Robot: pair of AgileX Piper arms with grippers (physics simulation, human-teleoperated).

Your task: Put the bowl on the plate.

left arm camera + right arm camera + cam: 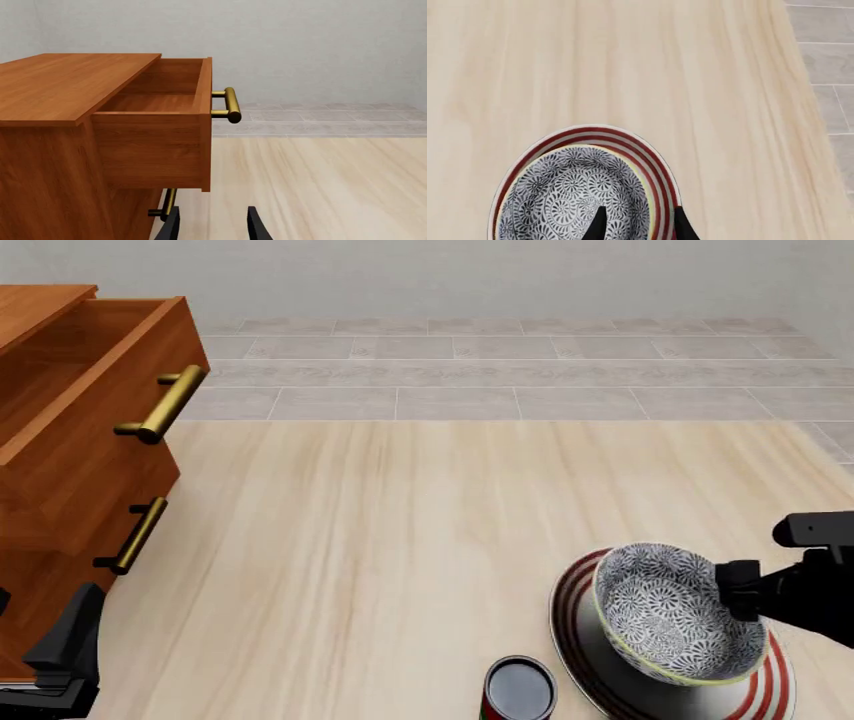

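Nearest you, at the front view's lower edge, sits a dark can just left of the plate. Your bowl is over the plate, level, its patterned inside facing up; whether it rests on the plate or is held just above it, you cannot tell. Your right gripper has one finger inside the bowl and one outside, straddling the rim on the right side, with the plate's red rings showing beyond. From the front view the right gripper meets the bowl's right edge; whether the fingers actually pinch the wall, you cannot tell.

Your left gripper is spread, nothing between its fingers, low beside the cabinet. Top drawer stands pulled out, brass handle toward the table. Lower handle sits just beyond the left finger.
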